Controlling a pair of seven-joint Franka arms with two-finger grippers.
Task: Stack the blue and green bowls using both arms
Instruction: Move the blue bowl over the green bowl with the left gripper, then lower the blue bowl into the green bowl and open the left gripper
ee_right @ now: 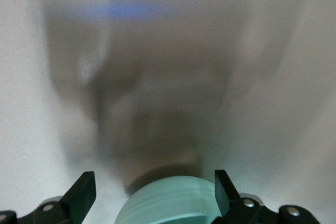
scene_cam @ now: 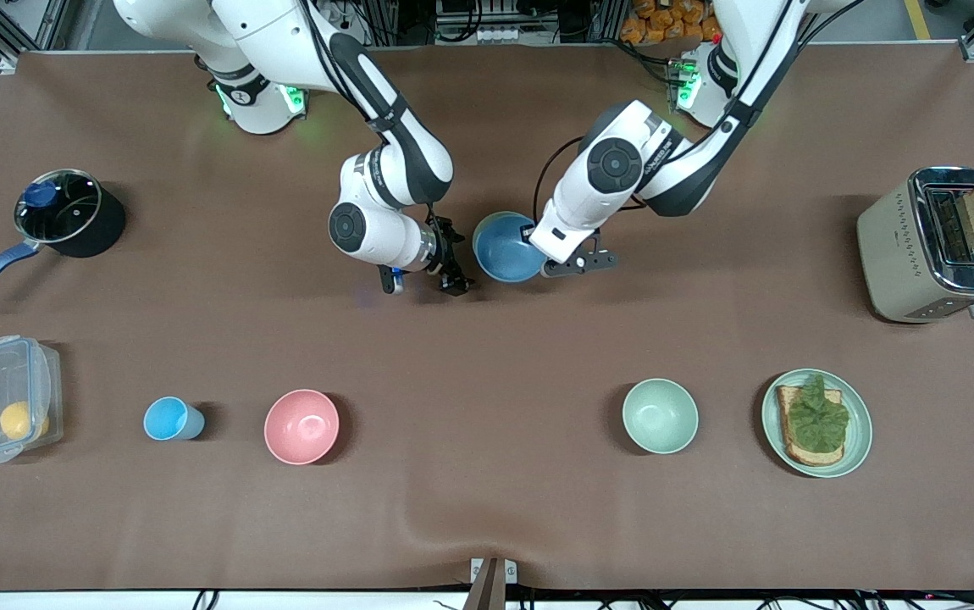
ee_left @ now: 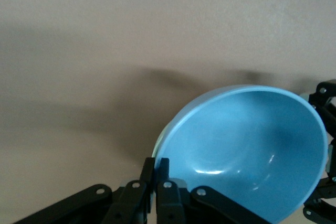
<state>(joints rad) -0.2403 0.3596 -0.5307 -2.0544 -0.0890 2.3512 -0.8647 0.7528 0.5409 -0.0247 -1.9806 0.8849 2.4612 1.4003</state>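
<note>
Right-arm end first: black pot [scene_cam: 72, 219] with a glass lid and a blue handle. Nearer the front camera sits a clear plastic box [scene_cam: 4, 398] with something yellow-orange inside. Next along that row are a small bright-blue cup [scene_cam: 172, 418] standing upright and a matte pink bowl [scene_cam: 301, 426], upright. The right gripper [scene_cam: 422, 286] [ee_right: 153, 182] hangs over mid-table just beside the bowl stack, fingers wide apart and holding nothing. Its wrist view shows a pale rounded wall between them, which I read as the green bowl [ee_right: 168, 203]. The blue bowl [scene_cam: 508, 246] [ee_left: 247, 145] is over mid-table between the two grippers. It's round, so no long axis, and it's tilted with its mouth tipped up toward the front camera. It's glossy sky blue with sharp highlights inside. The left wrist view shows a thin pale-green sliver under its rim, so it looks nested in the green one. The left gripper [scene_cam: 559, 268] [ee_left: 156, 169] is pinched tight on the blue bowl's rim. Toward the left arm's end stands a mint bowl [scene_cam: 660, 415], upright. Beside it is a flat mint plate [scene_cam: 860, 440] with toast and a leaf. A steel-topped beige toaster [scene_cam: 898, 254] has a slice sticking out. The table [scene_cam: 487, 508] wears brown cloth, slightly rippled at the front edge. Aluminium framing and cables show along the base side.
</note>
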